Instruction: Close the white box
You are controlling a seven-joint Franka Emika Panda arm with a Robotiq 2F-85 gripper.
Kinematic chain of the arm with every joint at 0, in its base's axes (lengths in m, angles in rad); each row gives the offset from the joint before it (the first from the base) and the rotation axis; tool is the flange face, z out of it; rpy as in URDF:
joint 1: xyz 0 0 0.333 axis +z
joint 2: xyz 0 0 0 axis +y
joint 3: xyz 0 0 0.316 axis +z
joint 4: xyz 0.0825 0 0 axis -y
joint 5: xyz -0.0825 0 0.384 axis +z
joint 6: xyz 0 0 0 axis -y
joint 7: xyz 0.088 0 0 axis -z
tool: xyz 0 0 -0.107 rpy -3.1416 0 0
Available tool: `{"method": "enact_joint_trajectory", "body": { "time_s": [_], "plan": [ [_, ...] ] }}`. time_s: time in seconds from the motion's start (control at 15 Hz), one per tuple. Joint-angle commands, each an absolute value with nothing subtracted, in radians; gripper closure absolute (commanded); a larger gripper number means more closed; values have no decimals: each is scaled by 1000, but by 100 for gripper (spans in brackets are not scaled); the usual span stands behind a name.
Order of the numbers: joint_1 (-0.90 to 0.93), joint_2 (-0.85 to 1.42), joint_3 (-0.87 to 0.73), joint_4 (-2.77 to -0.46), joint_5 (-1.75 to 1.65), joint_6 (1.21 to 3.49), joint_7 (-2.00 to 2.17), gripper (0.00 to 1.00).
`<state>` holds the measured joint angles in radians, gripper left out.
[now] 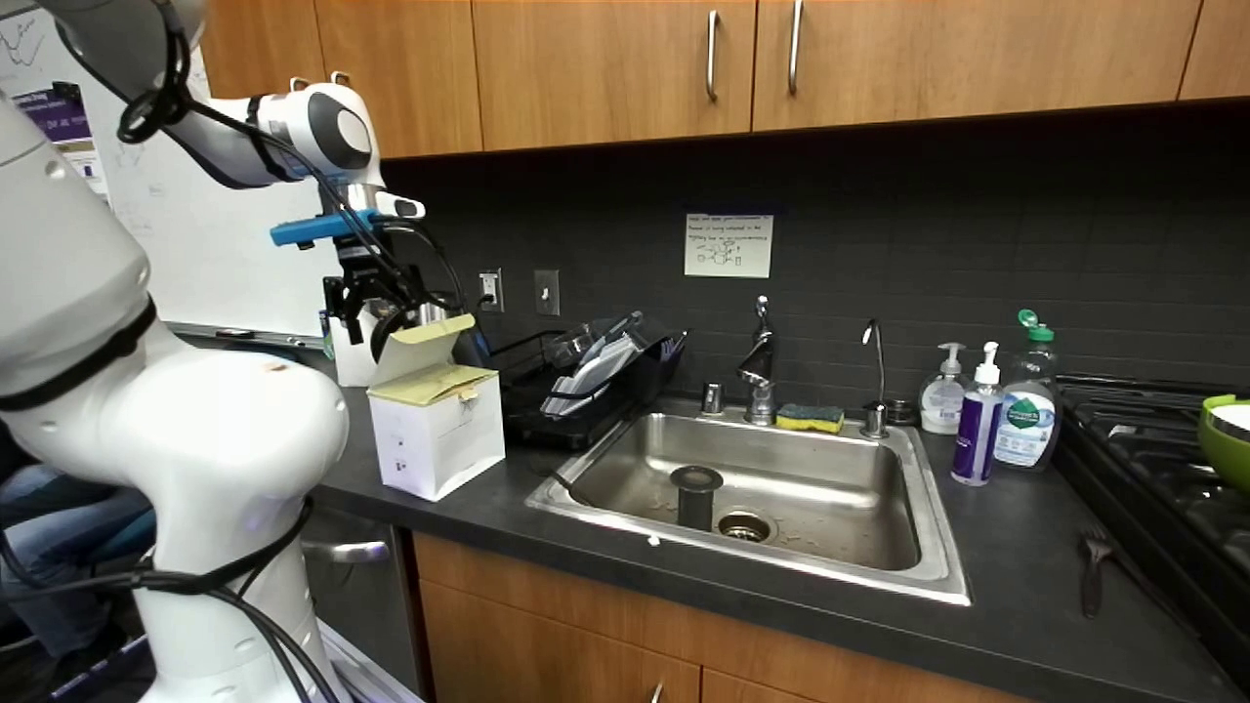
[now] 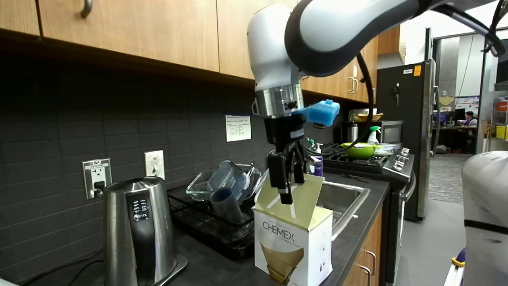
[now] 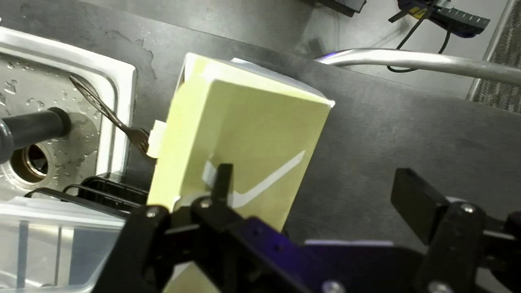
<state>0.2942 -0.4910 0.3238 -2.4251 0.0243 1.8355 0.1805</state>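
Hanging near the middle of an exterior view, the gripper (image 2: 292,188) points downward in front of the raised flap (image 2: 311,196) of the white box (image 2: 283,244). It is released: in the wrist view its two fingers (image 3: 223,179) stand well apart across the lower half, the one at left over the flap, the one at right over the dark counter (image 3: 366,142). Whether either finger touches the flap, I cannot tell. The box stands upright on the counter, at the bottom centre of an exterior view, with a steel kettle (image 2: 143,234) at lower left and a black dish rack (image 2: 238,252) just beside the box, holding clear containers (image 2: 228,178). The flap tilts up above yellowish panels (image 1: 430,386), so the box is open. In an exterior view the box sits left of centre, and a metal sink (image 1: 820,498) spans the lower middle. A sponge (image 1: 809,419) lies on the back rim of the sink, and soap bottles (image 1: 977,425) stand at right, next to the stove (image 1: 1143,439). In the wrist view a fork (image 3: 110,114) slants across the edge of the sink at left, its tines near the box.
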Motion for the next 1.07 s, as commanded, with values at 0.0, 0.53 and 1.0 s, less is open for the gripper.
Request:
{"method": "enact_joint_trajectory", "body": {
  "time_s": [0.0,0.53,1.0],
  "plan": [
    [285,-534,309,-2464,26,1828,186,0],
    [277,-547,274,-2531,50,1898,170,0],
    [266,-544,245,-2580,66,1983,165,0]
  ]
}}
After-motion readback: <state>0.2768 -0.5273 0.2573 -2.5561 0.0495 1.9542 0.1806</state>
